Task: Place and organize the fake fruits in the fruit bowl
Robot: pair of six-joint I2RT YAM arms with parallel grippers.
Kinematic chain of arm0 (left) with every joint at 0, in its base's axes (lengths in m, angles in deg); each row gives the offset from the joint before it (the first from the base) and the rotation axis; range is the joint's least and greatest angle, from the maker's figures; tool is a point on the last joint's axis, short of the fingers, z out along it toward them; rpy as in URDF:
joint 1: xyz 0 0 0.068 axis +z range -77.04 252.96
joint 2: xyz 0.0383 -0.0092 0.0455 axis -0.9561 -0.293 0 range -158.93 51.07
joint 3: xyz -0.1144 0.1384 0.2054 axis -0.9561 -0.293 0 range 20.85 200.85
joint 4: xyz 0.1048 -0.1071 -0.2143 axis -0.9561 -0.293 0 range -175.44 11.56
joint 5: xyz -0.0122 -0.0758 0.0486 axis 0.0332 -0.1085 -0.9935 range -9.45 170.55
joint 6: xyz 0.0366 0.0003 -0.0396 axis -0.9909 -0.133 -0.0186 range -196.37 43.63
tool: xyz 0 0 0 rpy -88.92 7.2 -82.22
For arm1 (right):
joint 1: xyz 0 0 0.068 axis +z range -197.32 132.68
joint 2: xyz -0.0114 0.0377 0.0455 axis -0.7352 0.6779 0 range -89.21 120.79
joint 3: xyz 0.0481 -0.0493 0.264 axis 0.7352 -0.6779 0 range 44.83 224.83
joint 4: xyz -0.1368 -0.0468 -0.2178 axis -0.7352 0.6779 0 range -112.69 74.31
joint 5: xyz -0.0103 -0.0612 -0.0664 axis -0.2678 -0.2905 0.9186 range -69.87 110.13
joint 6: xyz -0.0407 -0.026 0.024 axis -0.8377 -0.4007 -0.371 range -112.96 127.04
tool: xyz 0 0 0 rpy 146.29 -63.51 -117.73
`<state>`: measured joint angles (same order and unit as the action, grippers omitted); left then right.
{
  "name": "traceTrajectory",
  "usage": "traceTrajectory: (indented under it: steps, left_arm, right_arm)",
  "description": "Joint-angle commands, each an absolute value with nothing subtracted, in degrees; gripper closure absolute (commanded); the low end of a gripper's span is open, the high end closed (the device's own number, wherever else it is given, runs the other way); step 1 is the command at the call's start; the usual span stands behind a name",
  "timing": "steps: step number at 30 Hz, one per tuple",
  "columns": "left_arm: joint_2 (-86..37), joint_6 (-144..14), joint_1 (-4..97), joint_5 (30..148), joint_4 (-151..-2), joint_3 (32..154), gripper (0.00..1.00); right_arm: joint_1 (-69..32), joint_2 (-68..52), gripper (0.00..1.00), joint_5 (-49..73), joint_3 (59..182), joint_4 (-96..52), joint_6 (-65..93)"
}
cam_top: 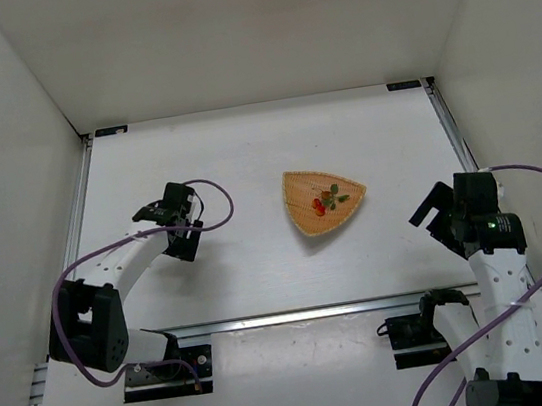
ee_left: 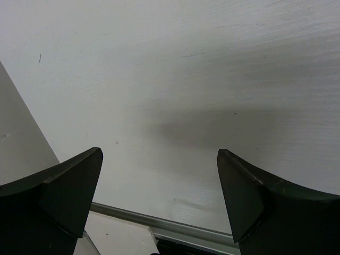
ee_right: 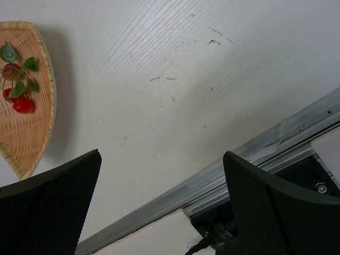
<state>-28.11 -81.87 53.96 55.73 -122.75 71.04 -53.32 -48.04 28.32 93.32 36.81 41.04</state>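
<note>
My tiny sprig of small red berries with green leaves point(cam_top: 327, 200) lies inside the shallow, rounded-triangular tan-orange wicker basket point(cam_top: 296, 187), near the basket's middle, on the white table point(cam_top: 213, 150). In my right wrist view the berries point(ee_right: 17, 93) rest on the weave well inside the rim of the basket point(ee_right: 33, 135), with nothing hanging over the edge. I see no other fruit on the table in any view, so I judge the placing done. At most a small tidy of the sprig is left, and it already looks settled enough. My left claw point(cam_top: 185, 231) hangs over bare table well to the left of the basket, fingers spread wide with nothing between them point(ee_left: 159, 199). My right claw point(cam_top: 432, 211) sits off to the basket's right, near the aluminium rail point(ee_right: 212, 178) at the table's near edge, likewise released and empty point(ee_right: 159, 204). Neither claw touches the basket or the sprig.
</note>
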Motion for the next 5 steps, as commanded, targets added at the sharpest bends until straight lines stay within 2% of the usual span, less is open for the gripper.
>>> traceTrajectory:
  steps: [1, 5]
  left_arm:
    - [-26.01, -81.21, 54.15, 56.02, -121.68, 72.00, 0.00]
    - [-26.01, -81.21, 54.15, 56.02, -121.68, 72.00, 0.00]
  right_arm:
    - [-53.47, -48.60, 0.00, 28.04, 94.22, 36.55, 39.82]
    - [-53.47, -49.92, 0.00, 27.25, 93.70, 36.02, 40.44]
